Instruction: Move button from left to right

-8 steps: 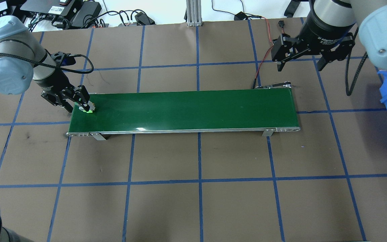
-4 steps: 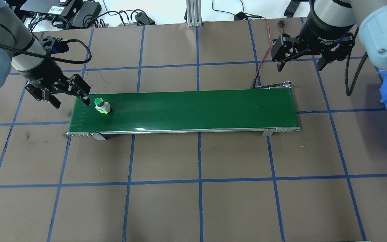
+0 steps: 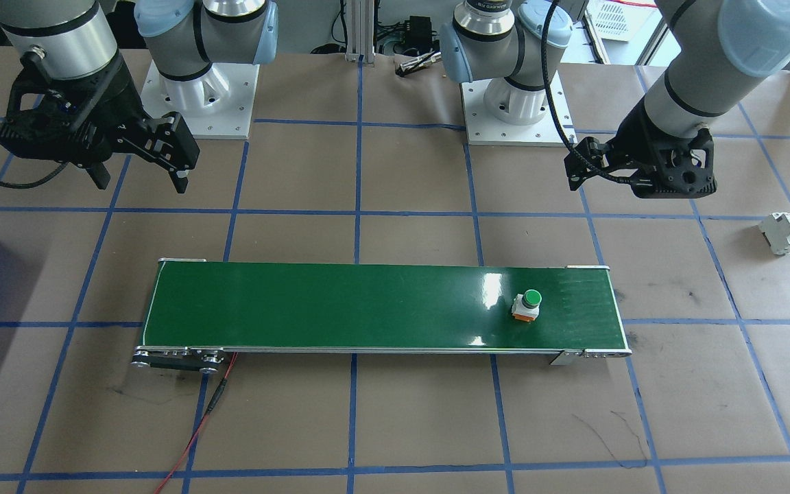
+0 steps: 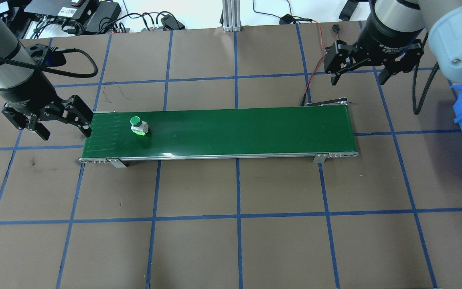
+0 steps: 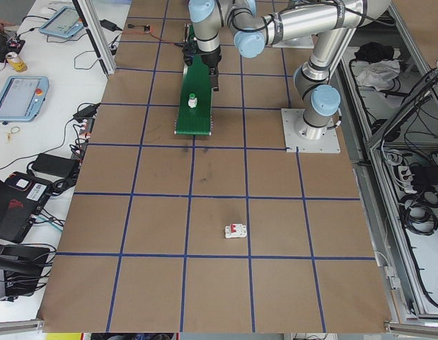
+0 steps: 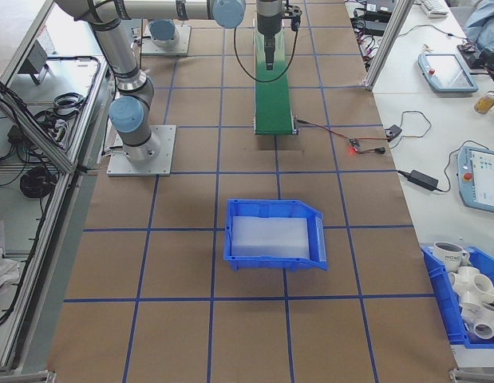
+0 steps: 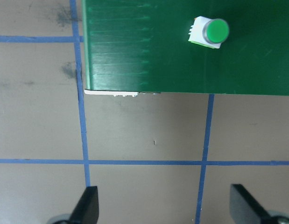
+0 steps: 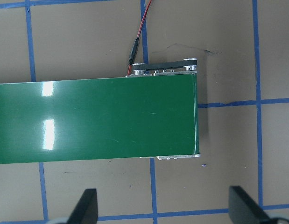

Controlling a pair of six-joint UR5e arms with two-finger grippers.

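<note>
- Where the exterior right view takes in the near floor of the table, a blue bin (image 6: 274,234) stands with a pale translucent sheet or liner lying inside it; what else it may hold cannot be told.
- Only a corner of that blue bin appears in the overhead view, and its inside is hidden there.
- On the green conveyor belt (image 4: 235,132) the sole load is the button (image 4: 138,125), upright with its green cap uppermost.
- Seen from the front-facing view, the button's base is orange-red; from overhead the same base reads bright green at its edge.
- A white circuit breaker (image 3: 784,231) with a red toggle lies on the brown paper beyond the left arm, shown in the front-facing and exterior left views but outside the overhead frame.
- Left gripper (image 4: 46,124): fingers spread wide, nothing between them, raised off the table just beside the belt's end.
- From the left wrist camera the button sits ahead of the fingertips and towards one side, well apart from both, with bare paper between.
- Right gripper (image 4: 358,74): fingers likewise spread wide and empty, hanging behind the far end of the belt, a whole belt-length away from the button.
- A red-and-black cable (image 8: 137,39) runs from the roller at that far end.
</note>
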